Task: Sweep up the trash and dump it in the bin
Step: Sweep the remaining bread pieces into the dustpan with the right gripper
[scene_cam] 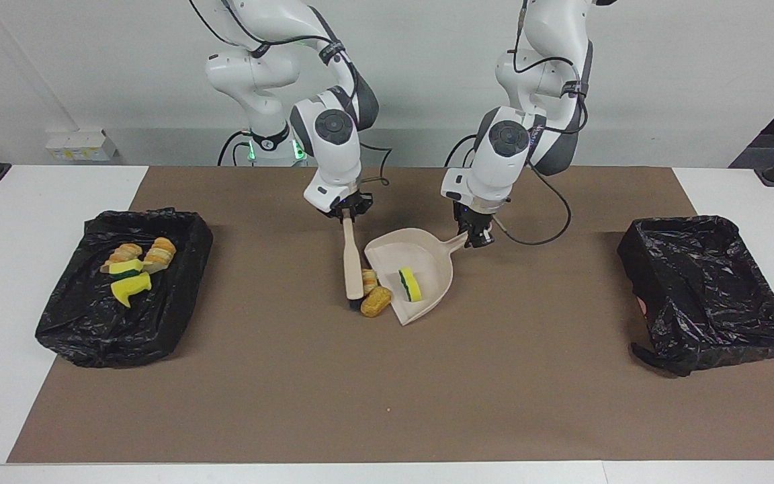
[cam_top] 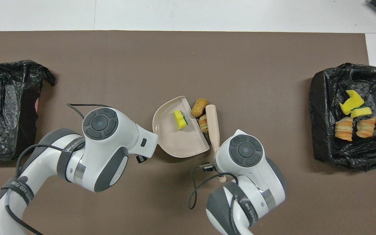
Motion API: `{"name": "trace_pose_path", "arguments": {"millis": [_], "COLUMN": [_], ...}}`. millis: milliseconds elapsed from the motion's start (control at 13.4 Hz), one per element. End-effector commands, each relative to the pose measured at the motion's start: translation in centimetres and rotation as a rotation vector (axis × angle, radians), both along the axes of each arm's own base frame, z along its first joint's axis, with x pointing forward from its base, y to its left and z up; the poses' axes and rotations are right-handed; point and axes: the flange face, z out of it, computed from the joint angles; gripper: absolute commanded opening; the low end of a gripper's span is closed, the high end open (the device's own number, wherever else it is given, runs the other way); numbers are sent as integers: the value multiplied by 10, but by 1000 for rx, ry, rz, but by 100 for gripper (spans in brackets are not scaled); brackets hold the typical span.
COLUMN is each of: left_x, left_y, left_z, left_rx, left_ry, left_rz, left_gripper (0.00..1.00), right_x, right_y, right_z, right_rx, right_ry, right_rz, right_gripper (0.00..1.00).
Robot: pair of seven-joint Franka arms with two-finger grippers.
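Observation:
My right gripper (scene_cam: 346, 212) is shut on the handle of a beige brush (scene_cam: 353, 269), whose bristles rest on the mat beside the dustpan's open lip. My left gripper (scene_cam: 476, 238) is shut on the handle of the beige dustpan (scene_cam: 387, 259). A yellow-green sponge (scene_cam: 410, 285) lies in the pan. A striped bread lump (scene_cam: 369, 278) and a tan lump (scene_cam: 375, 302) are pressed between brush and lip. In the overhead view the brush (cam_top: 213, 125), both lumps (cam_top: 199, 107) and the dustpan (cam_top: 178, 143) show, while the wrists hide both grippers.
A black-lined bin (scene_cam: 91, 336) at the right arm's end holds several scraps. A second black-lined bin (scene_cam: 703, 289) sits at the left arm's end. The brown mat (scene_cam: 387, 390) covers the table's middle. A white box (scene_cam: 81, 144) stands by the wall.

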Motion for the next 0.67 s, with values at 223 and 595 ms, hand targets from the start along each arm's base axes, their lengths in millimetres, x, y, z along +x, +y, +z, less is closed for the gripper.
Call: {"name": "trace_pose_path", "arguments": {"millis": [223,595], "left_x": [-4,-4], "left_y": [4,4], "left_z": [3,3], "left_rx": [-9,-10], "left_ry": [-4,-6], "left_rz": [22,26], "left_gripper": [0,0], "right_x": [-32,-25], "right_y": [57,58], "right_z": [9,64], "right_rx": [56,69], "right_ry": [8,16], "right_rz": [8,-31], "right_gripper": [0,0]}}
